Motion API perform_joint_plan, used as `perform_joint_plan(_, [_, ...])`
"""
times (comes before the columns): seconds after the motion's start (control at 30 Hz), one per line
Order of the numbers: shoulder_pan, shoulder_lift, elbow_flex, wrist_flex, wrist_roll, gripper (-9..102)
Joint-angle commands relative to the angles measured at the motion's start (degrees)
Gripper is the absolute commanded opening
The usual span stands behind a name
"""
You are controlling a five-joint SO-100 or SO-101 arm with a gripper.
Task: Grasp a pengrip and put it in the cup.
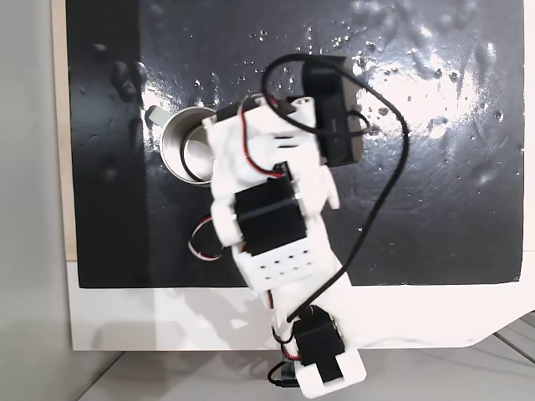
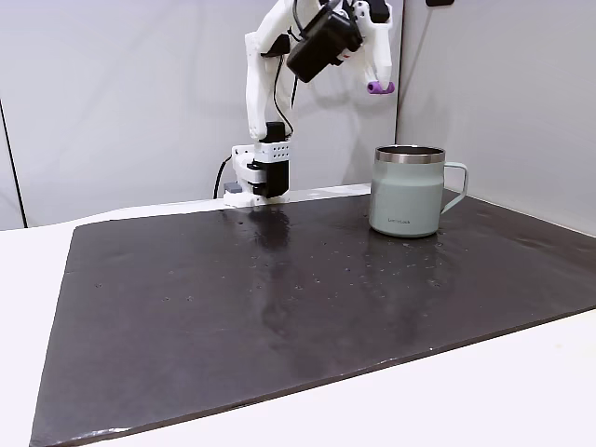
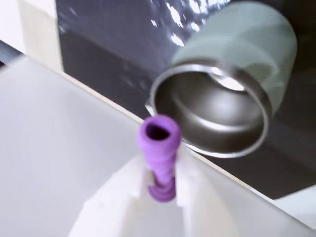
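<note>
In the wrist view the white two-finger gripper is clamped on the small purple ribbed rubber pengrip, held high in the air. Beyond it stands the round pale-green metal cup with a steel rim, upright on the black mat. This looks like the carry step; next, the pengrip needs centring over the cup's mouth before release.

Looks like an office or lab corner: plain grey partition walls, white worktop under a black mat, arm base clamped at the edge.
</note>
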Motion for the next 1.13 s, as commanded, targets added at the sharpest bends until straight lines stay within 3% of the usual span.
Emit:
perform_joint_plan(0.0, [-4.66, 3.08, 1.32, 0.53, -1.93, 0])
perform_joint_plan(0.43, [-8.79, 0.70, 2.81, 0.44, -3.69, 0])
perform_joint_plan(0.5, [-8.61, 0.44, 2.90, 0.44, -3.52, 4])
perform_joint_plan(0.7, [-8.61, 0.62, 2.90, 0.44, -3.34, 30])
perform_joint_plan(1.1, [-8.61, 0.70, 3.43, 0.35, -3.34, 32])
